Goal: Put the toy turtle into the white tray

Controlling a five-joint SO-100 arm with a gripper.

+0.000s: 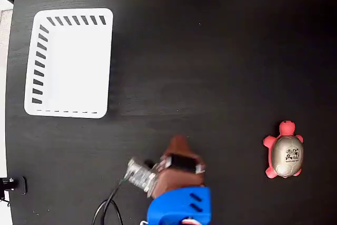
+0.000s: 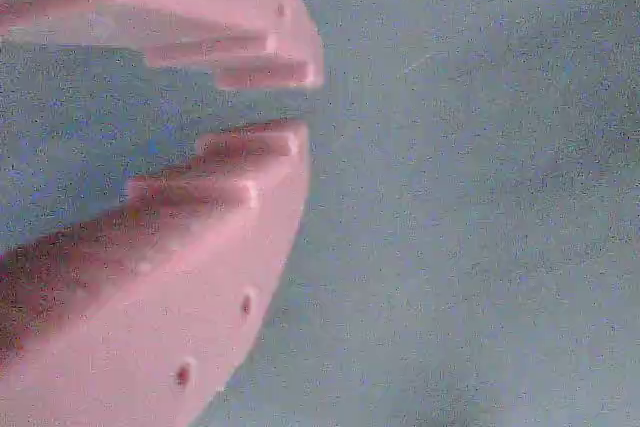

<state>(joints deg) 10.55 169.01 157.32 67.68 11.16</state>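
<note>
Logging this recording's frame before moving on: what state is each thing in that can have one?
toy turtle: shell up on the table, untouched, far right in the fixed view, not in the tray.
white tray: empty, upper left.
gripper: jaws slightly apart, holding nothing, over bare table.

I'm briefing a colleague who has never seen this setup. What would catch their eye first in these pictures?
Against the black table, the white tray at upper left of the fixed view stands out most, with nothing in it. Next comes the toy turtle at lower right, gold shell and red-pink limbs, far from the tray. The gripper fills the wrist view, its pink fingers slightly parted with only bare table between them.
</note>
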